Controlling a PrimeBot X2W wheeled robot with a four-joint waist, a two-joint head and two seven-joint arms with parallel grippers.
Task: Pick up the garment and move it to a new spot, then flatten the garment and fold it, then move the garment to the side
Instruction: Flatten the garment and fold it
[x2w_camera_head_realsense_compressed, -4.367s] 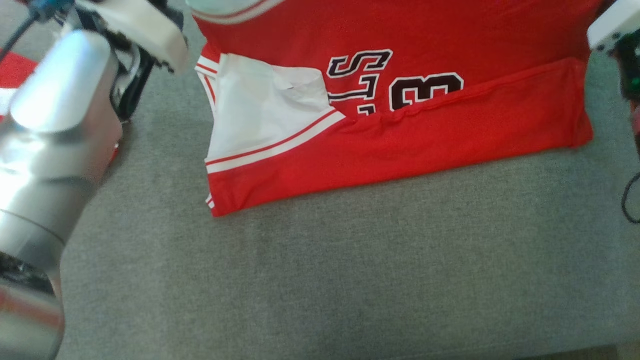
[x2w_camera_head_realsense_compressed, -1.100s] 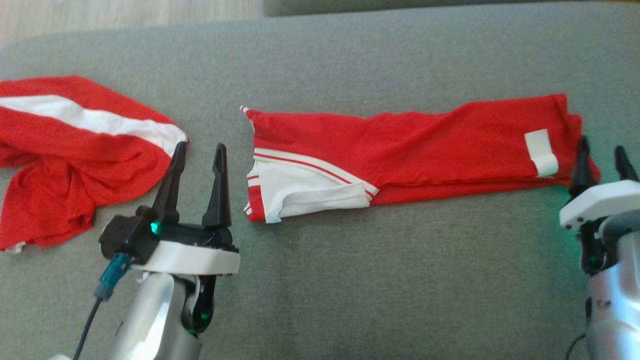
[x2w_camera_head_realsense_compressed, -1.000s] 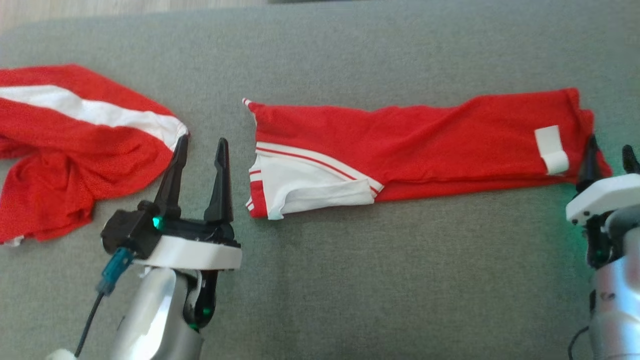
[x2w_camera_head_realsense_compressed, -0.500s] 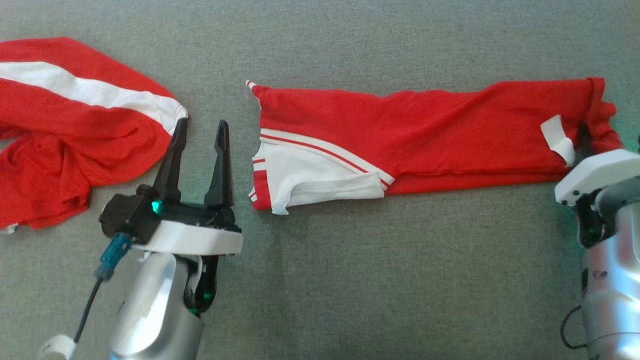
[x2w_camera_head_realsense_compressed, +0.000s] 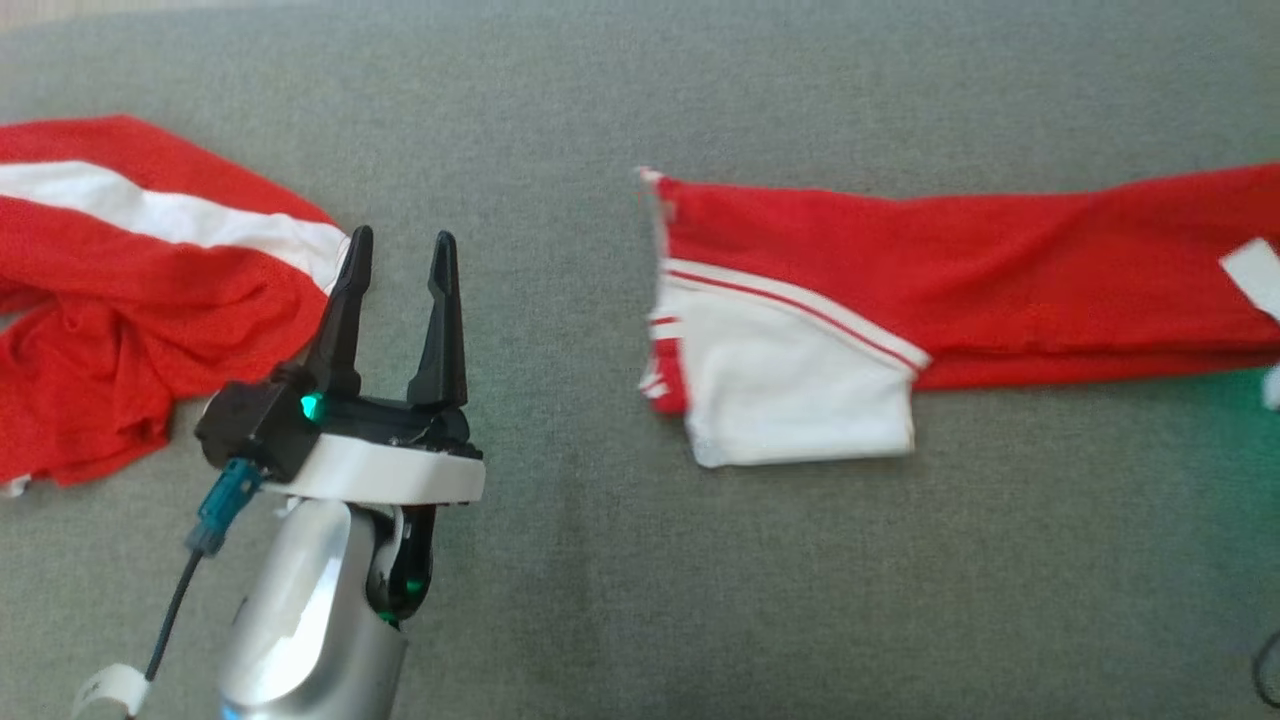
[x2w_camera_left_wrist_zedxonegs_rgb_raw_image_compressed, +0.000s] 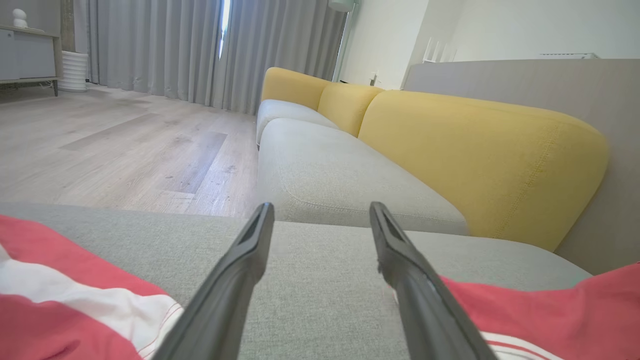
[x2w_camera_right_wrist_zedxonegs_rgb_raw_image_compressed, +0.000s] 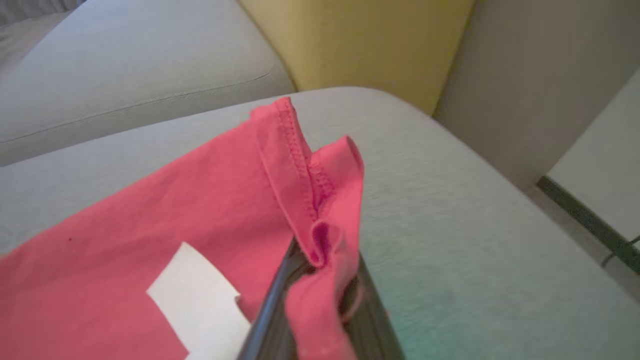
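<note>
The long folded red jersey with white trim (x2w_camera_head_realsense_compressed: 950, 270) lies flat on the grey fabric couch seat (x2w_camera_head_realsense_compressed: 700, 600), its hemmed right end pinched between the closed right gripper (x2w_camera_right_wrist_zedxonegs_rgb_raw_image_compressed: 324, 254), while the left gripper (x2w_camera_head_realsense_compressed: 398, 255) hovers wide and empty beside a crumpled red-and-white cloth (x2w_camera_head_realsense_compressed: 120, 300).

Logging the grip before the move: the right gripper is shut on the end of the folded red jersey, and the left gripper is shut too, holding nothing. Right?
Not quite: the left gripper is open, spread wide, as the head view shows. It does hold nothing, and the right gripper is shut on the end of the folded red jersey.
</note>
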